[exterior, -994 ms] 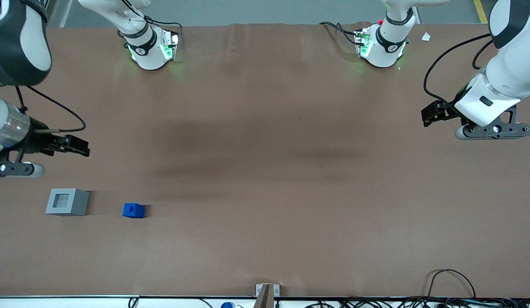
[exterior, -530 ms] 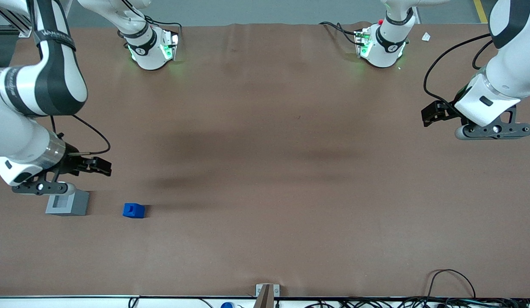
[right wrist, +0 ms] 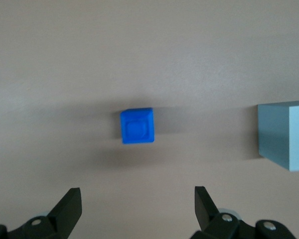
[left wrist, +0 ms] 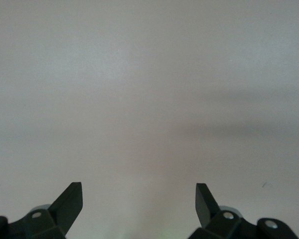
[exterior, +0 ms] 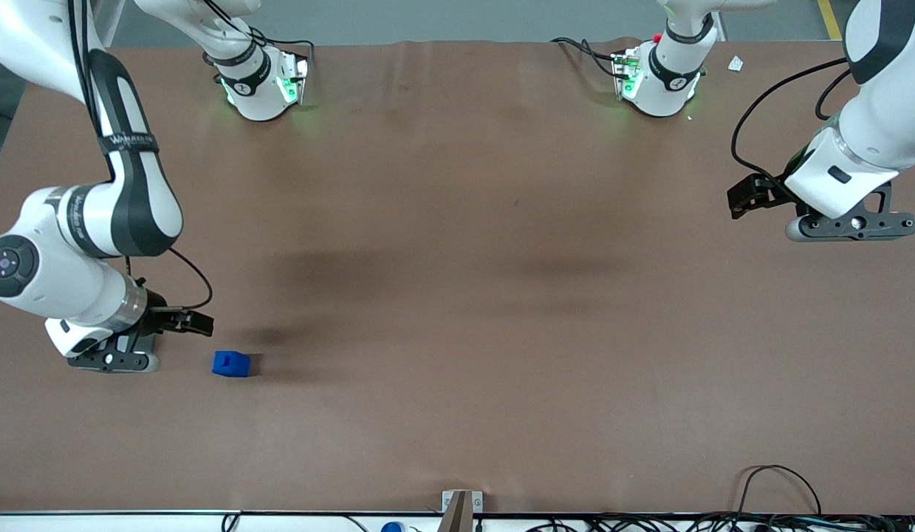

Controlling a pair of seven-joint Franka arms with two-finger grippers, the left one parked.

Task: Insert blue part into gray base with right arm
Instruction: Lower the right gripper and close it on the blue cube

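Just beside blue part (exterior: 231,363): my gripper (exterior: 200,323) has swung in over table (exterior: 457,295), fingers spread, nothing held. Gray base (right wrist: 287,134) now under my wrist. Part untouched; grasp next.

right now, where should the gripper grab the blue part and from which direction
Likely from straight above, pinching two opposite flat side faces of the blue part. It sits flat and alone on the brown table, apart from the gray base, so all sides look free. The gripper is open with the block ahead of its fingers, not yet between them.
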